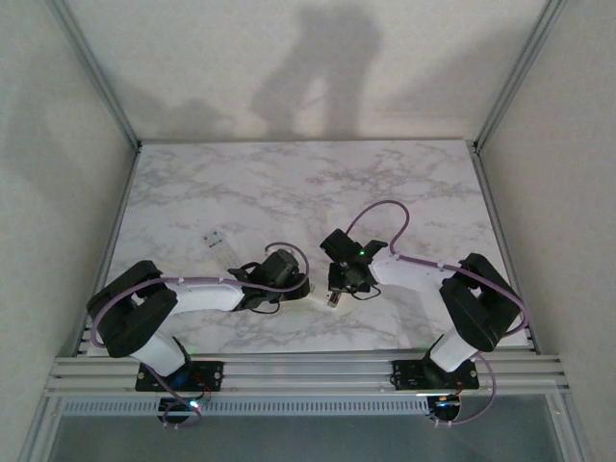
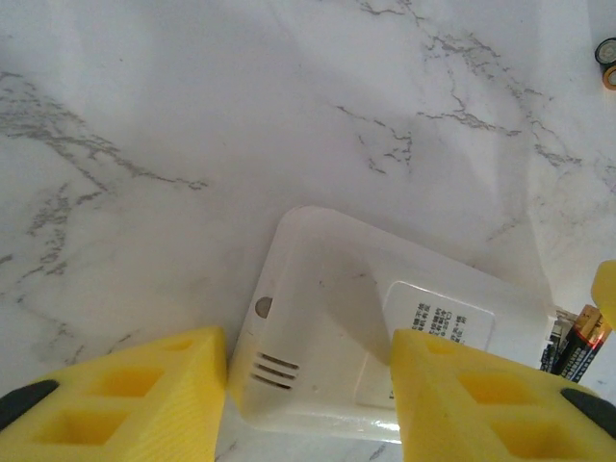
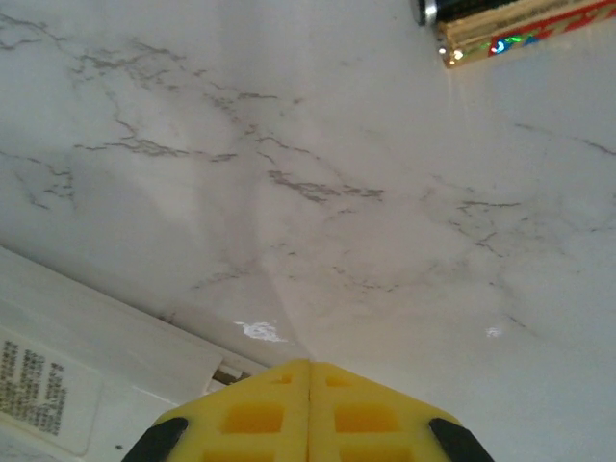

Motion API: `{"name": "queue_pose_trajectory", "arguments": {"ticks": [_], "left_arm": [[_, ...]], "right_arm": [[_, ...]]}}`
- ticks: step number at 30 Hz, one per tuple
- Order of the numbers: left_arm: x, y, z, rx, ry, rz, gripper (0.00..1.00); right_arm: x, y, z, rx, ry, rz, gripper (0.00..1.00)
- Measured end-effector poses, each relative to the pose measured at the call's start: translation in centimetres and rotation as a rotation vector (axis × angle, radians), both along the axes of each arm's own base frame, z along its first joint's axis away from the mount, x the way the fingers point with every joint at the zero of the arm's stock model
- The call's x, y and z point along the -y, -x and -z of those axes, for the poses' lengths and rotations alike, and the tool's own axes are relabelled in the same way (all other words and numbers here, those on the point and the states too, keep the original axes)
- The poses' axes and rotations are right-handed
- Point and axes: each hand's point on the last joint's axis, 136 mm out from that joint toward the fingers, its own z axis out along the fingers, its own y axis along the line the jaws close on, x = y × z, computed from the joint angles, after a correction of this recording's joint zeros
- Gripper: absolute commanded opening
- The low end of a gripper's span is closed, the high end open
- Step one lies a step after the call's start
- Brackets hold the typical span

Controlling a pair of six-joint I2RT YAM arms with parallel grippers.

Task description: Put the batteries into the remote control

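Note:
A white remote control (image 2: 337, 318) lies back up on the marble, its label and vent slots showing. My left gripper (image 2: 308, 371) has its yellow fingers against both sides of the remote's near end, shut on it. At the remote's right end, black-and-orange batteries (image 2: 579, 339) show beside the body. Two more batteries (image 2: 606, 60) lie loose on the table at the far right. My right gripper (image 3: 310, 371) is shut with nothing between its pads, its tips just past the remote's edge (image 3: 87, 356). Loose batteries (image 3: 510, 27) lie ahead of it. From above, both grippers (image 1: 306, 289) (image 1: 335, 295) meet over the remote (image 1: 322, 301).
A small flat white piece with grey marks (image 1: 218, 239) lies left of centre. The marble table (image 1: 308, 183) stretches back to the far wall, and aluminium frame posts (image 1: 96, 72) stand at its corners.

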Motion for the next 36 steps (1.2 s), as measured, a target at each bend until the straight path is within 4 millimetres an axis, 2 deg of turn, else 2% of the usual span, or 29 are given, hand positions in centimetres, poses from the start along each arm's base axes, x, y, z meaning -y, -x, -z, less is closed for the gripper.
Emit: {"name": "queue_pose_trajectory", "arguments": {"ticks": [14,24,31,36], "left_arm": [[0.1,-0.1,0.0,0.003,0.004,0.001,0.48],[0.2,-0.1,0.0,0.003,0.004,0.001,0.48],[0.2,-0.1,0.0,0.003,0.003,0.001,0.48],[0.2,-0.1,0.0,0.003,0.003,0.001,0.48]], "right_arm": [[0.0,0.5,-0.2,-0.02,-0.045,0.073,0.07],[1.3,0.9,-2.3,0.011,-0.061,0.143,0.09],[1.3,1.3,-1.8,-0.001,-0.06,0.13,0.11],[0.6,1.6,-0.6,-0.042,-0.062,0.105,0.1]]}}
